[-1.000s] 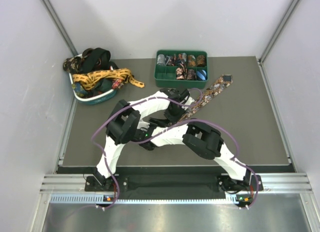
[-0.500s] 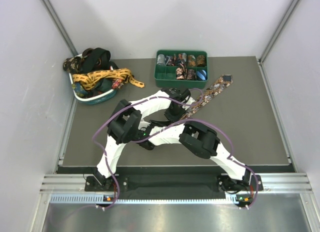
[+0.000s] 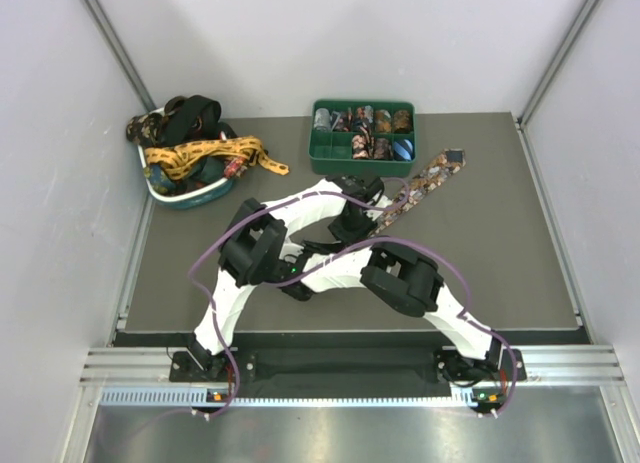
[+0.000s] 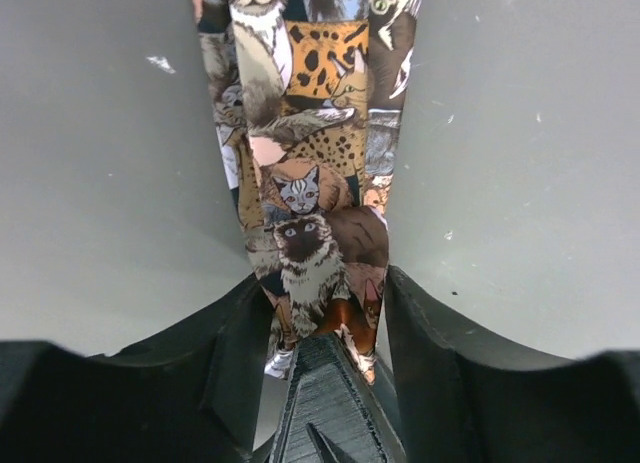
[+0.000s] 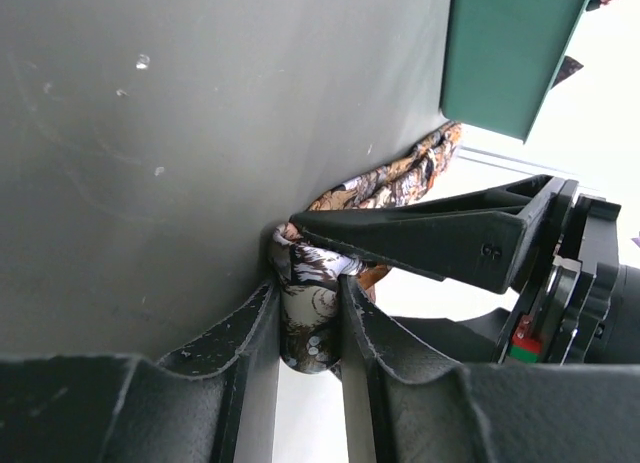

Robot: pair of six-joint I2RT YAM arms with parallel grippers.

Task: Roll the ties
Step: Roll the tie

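The counter (image 3: 500,253) lies bare from the left end effector (image 4: 325,288) and right end effector (image 5: 307,293) rightward to its edge, but for the cat-print tie. The basket (image 3: 185,198) of loose ties (image 3: 205,153) sits far to their left, and the green tray (image 3: 362,165) of rolled ties (image 3: 365,121) is just beyond them. The left arm (image 3: 245,251) and right arm (image 3: 402,280) fold inward, wrists meeting. The cat-print tie (image 4: 310,133) stretches away from the left end effector, whose narrow fingers (image 4: 230,343) flank it, grip unclear. The right end effector pinches its rolled end.

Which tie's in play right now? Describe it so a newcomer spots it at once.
Find the green tray at the back of the table. Just right of it a tie runs diagonally down toward the arms. It alone lies stretched flat, cat-printed; the others sit rolled in the tray or heaped in the left basket.
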